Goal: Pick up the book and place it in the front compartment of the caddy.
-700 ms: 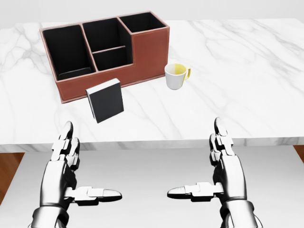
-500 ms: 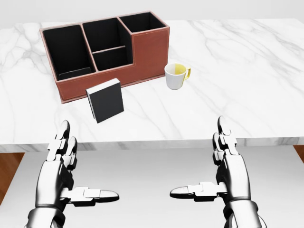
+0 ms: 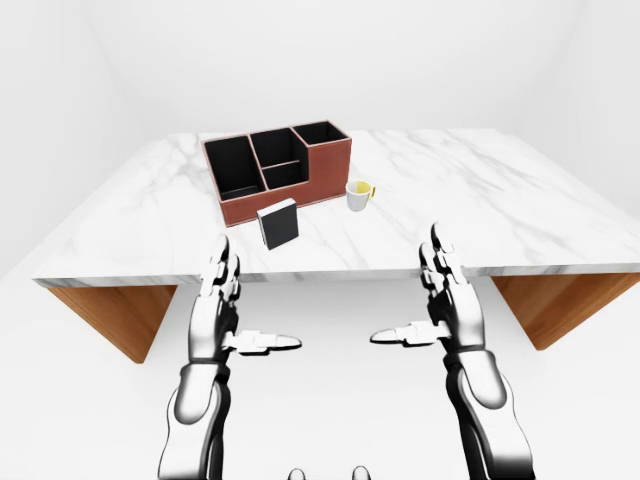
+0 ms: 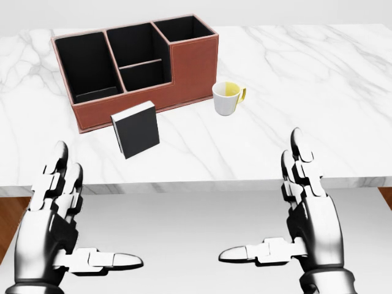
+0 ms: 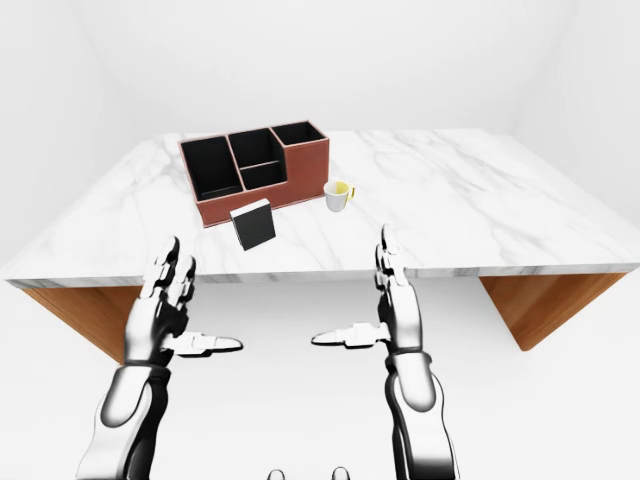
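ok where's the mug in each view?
Head view: mug centre-right, just right of the caddy.
Left-eye view: mug above centre, right of the caddy's low corner.
Right-eye view: mug near centre, same spot.
Shared landmark: the caddy.

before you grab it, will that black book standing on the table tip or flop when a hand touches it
The book stands upright on its narrow bottom edge and leans a little, so a nudge would probably topple it. It looks like a stiff, thick block, so likely no flopping. Both hands, left and right, are open and short of it.
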Motion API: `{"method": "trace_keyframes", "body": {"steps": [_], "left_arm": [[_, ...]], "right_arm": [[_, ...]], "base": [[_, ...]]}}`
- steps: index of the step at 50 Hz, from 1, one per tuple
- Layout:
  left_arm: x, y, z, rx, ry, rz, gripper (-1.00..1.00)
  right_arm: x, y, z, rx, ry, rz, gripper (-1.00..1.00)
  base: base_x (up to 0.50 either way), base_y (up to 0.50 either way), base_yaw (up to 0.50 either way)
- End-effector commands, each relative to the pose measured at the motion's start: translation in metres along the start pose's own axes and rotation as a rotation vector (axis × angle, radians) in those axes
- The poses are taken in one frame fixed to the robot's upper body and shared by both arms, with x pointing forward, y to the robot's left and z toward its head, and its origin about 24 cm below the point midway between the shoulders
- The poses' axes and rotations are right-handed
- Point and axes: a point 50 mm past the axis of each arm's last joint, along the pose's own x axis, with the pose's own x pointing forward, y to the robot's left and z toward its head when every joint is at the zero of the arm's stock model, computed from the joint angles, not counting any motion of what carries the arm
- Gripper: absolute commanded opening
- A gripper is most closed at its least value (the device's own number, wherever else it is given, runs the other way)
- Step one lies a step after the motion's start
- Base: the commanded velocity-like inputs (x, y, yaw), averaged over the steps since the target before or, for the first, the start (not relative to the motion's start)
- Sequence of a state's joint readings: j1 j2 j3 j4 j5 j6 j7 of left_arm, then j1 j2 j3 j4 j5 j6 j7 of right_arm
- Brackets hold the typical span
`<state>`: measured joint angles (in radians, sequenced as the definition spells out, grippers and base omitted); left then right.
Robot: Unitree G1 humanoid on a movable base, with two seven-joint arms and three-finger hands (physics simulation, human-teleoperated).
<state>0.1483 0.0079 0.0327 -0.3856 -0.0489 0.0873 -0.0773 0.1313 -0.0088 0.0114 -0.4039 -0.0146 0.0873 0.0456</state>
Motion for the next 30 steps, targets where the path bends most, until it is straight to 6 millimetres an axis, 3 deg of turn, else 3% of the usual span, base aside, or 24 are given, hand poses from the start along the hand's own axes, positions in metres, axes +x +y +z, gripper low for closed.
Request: {"method": "trace_keyframes", "body": {"steps": [1,13,30], "left_arm": [[-0.0168,-0.0014,0.0307,0.005,-0.115,-0.012,1.0],[-0.019,0.0008,0.0385,-0.001,-0.148,-0.003,1.0],[-0.0177,0.0017,0.0381,-0.011,-0.149,-0.002,1.0]], "right_arm": [[-0.0121,0.0058,0.038,-0.023,-0.152,0.008,1.0],[-0.0119,0.0046,0.0387,-0.073,-0.154,-0.007,1.0],[-0.0122,0.007,0.0338,-0.067,-0.132,0.004,1.0]], "base": [[0.0,0.0,0.0],[0.0,0.0,0.0],[0.0,0.0,0.49]]}}
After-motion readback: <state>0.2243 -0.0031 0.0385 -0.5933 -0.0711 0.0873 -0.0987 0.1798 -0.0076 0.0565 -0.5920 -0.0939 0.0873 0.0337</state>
